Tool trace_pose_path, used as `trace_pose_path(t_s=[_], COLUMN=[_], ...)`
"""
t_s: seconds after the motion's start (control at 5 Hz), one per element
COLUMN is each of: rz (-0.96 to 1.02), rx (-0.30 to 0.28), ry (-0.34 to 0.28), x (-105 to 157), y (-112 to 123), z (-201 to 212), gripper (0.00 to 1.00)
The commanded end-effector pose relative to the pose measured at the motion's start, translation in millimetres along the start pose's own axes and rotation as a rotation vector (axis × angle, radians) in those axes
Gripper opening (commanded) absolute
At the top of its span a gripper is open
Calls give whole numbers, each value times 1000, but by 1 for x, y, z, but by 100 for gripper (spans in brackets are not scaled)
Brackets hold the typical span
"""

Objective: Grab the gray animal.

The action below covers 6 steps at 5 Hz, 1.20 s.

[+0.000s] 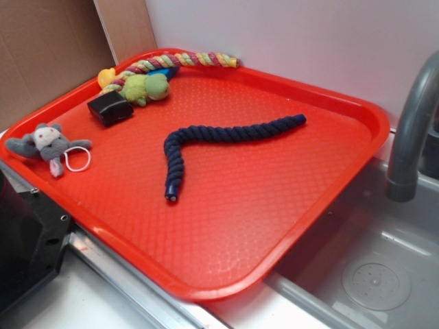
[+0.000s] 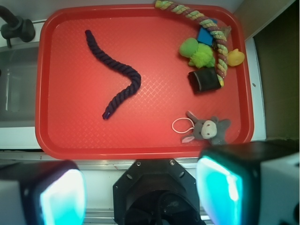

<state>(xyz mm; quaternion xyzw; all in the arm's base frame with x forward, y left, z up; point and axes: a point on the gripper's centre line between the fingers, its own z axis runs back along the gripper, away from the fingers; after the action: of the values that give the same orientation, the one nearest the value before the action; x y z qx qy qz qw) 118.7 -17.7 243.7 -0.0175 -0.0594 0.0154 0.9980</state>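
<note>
The gray animal is a small gray plush donkey with a pale face. It lies at the left corner of the red tray, with its white cord loop beside it. From the wrist, the gray animal shows near the tray's lower right rim, just past my right finger. My gripper hangs high above the tray's edge, open, its cyan-padded fingers wide apart with nothing between them. The exterior view does not show the gripper.
A navy rope curves across the tray's middle. A green-and-yellow plush, a black block and a multicolour rope sit at the far corner. A gray faucet and sink lie right; the robot base is lower left.
</note>
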Motion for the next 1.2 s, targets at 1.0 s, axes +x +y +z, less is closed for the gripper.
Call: trace_pose_path(t_s=[1.0], rz=[-547], rx=[-23], ry=[39], x=[2], y=[104], z=[-146], gripper=[100])
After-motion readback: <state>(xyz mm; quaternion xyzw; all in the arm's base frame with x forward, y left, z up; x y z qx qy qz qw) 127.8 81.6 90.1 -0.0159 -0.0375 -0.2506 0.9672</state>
